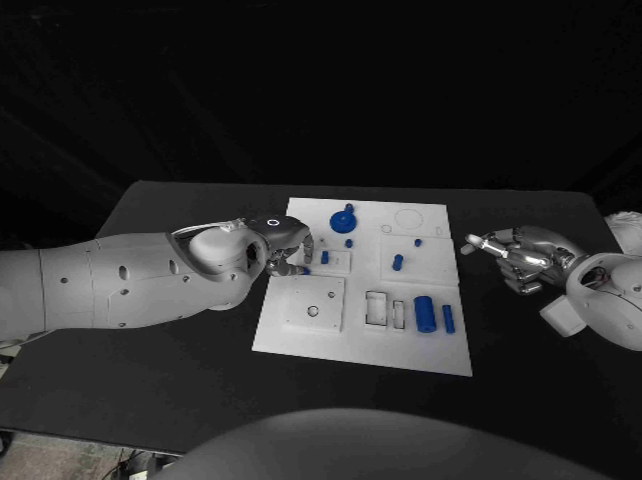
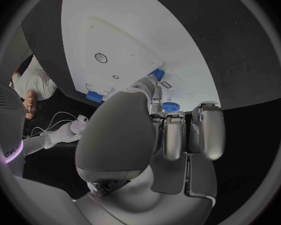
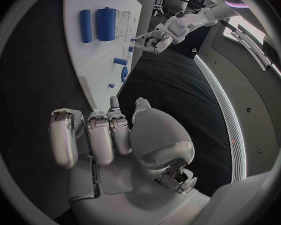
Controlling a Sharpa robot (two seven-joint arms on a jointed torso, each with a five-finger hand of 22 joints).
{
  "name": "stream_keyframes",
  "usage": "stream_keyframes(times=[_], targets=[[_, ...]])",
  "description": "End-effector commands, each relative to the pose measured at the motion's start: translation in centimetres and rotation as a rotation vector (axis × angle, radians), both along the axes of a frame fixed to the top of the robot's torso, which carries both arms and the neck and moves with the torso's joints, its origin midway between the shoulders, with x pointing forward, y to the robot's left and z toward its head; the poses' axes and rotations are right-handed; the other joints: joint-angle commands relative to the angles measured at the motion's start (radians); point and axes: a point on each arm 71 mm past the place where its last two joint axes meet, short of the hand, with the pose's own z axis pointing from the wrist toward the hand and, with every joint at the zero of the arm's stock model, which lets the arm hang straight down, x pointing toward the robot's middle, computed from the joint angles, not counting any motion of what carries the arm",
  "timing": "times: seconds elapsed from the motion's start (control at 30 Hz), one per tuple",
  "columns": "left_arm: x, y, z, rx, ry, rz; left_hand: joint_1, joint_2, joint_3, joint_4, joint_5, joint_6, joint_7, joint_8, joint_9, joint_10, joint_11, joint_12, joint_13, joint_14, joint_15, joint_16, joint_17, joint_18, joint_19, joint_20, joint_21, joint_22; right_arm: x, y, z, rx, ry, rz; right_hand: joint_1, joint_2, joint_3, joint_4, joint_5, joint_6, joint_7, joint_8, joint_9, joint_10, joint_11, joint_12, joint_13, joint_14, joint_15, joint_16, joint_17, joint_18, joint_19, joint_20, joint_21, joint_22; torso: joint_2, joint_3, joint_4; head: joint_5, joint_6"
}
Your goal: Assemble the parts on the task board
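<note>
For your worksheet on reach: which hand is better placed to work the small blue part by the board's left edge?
Left. The left hand is already over the task board, fingertips at the small blue part; the right hand hangs off the board.

The head camera looks obliquely down on the task board [image 1: 364, 335]; each wrist camera sits close behind its own hand, facing that same board.
</note>
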Motion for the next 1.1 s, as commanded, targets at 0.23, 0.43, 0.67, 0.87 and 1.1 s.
stream_keyframes(times=[0.23, 0.43, 0.67, 0.87, 1.1], targets=[[0.0, 0.06, -0.3, 0.028, 0.033, 0.014, -0.011, -0.003, 0.007, 0.0, -0.007, 0.008, 0.007, -0.011, -0.004, 0.106, 0.011, 0.0, 0.263, 0.104, 0.005, 0.002, 0.263, -0.002, 0.046, 0.002, 0.006, 0.225, -0.02, 0.25, -0.11, 0.005, 0.007, 0.02, 0.008, 0.0, 0.005, 0.001, 0.005, 0.007, -0.002, -0.005, -0.001, 0.106, -0.012, -0.006, 0.116, 0.104, -0.009, 0.003, 0.263, 0.007, -0.002, 0.0, -0.006, 0.216, 0.0, 0.0, -0.0001, 0.004, 0.0], [0.14, -0.05, -0.39, 0.026, 0.032, 0.013, -0.004, 0.002, 0.016, -0.005, -0.006, 0.026, 0.005, -0.01, -0.007, 0.106, 0.01, 0.0, 0.263, 0.104, 0.005, 0.002, 0.263, -0.002, 0.047, 0.003, 0.008, 0.225, -0.02, 0.31, -0.14, 0.006, 0.007, 0.022, 0.008, 0.0, 0.005, 0.001, 0.005, 0.007, -0.002, -0.005, -0.001, 0.106, -0.012, -0.006, 0.116, 0.104, -0.009, 0.003, 0.263, 0.007, -0.002, 0.0, -0.006, 0.216, 0.0, 0.0, -0.0009, 0.006, 0.0], [0.23, -0.16, -0.46, 0.022, 0.027, 0.011, 0.007, 0.005, 0.024, -0.01, -0.003, 0.047, 0.003, -0.008, -0.008, 0.106, 0.009, 0.0, 0.263, 0.104, 0.005, 0.002, 0.263, -0.003, 0.049, 0.003, 0.011, 0.226, -0.04, 0.28, -0.15, 0.007, 0.007, 0.022, 0.008, 0.0, 0.006, 0.001, 0.005, 0.008, -0.002, -0.004, -0.001, 0.106, -0.012, -0.006, 0.116, 0.104, -0.009, 0.003, 0.263, 0.007, -0.004, 0.0, -0.007, 0.215, 0.0, 0.0002, -0.0008, 0.003, 0.0], [0.1, -0.21, -0.8, 0.021, 0.026, 0.012, 0.023, 0.012, 0.031, -0.02, 0.0, 0.105, -0.002, 0.009, -0.005, 0.106, 0.008, 0.0, 0.263, 0.104, 0.003, 0.002, 0.263, -0.004, 0.05, 0.002, 0.014, 0.227, -0.08, 0.2, -0.15, 0.007, 0.007, 0.021, 0.008, 0.0, 0.006, 0.001, 0.005, 0.008, -0.002, -0.004, -0.001, 0.106, -0.012, -0.006, 0.116, 0.104, -0.009, 0.003, 0.263, 0.007, -0.004, 0.0, -0.007, 0.215, 0.0, 0.0, -0.0002, 0.0, 0.0], [-0.15, -0.11, -1.13, 0.008, 0.021, 0.019, 0.031, 0.017, 0.03, -0.03, 0.015, 0.155, -0.007, 0.025, 0.002, 0.106, 0.013, 0.0, 0.263, 0.104, 0.006, 0.002, 0.263, -0.005, 0.052, 0.003, 0.018, 0.228, -0.11, 0.13, -0.16, 0.007, 0.006, 0.019, 0.008, 0.0, 0.006, 0.001, 0.005, 0.008, -0.002, -0.004, -0.001, 0.106, -0.012, -0.006, 0.116, 0.104, -0.009, 0.003, 0.263, 0.007, -0.004, 0.0, -0.007, 0.215, 0.0, 0.0001, 0.0004, 0.001, 0.0]])
